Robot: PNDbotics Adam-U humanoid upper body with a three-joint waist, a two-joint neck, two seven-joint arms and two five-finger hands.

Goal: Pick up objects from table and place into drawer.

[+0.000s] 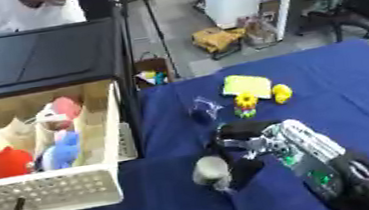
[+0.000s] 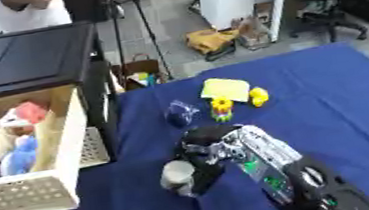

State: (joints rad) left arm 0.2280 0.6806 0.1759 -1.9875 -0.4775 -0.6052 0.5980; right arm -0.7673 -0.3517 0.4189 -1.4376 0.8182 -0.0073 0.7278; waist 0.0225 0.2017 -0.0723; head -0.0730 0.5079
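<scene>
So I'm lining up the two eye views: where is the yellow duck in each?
Left eye: duck right of centre, upper half.
Right eye: duck nearer centre.
Shared landmark: the yellow pad touching its left side.

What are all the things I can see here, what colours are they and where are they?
Drawer: one, cream with a holed front, pulled open at the left.
Toys in the drawer: a red one, a blue one, a pink and white one.
Table: one, blue cloth on top.
Flat pad: one, pale yellow, far middle of the table.
Duck: one, yellow, right beside the pad.
Flower toy: one, yellow and green, in front of the pad.
Clear wrapper: one, bluish, left of the flower toy.
Grey round thing: one, held above the cloth.
Right hand: one, black and silver, curled round the grey round thing.
</scene>
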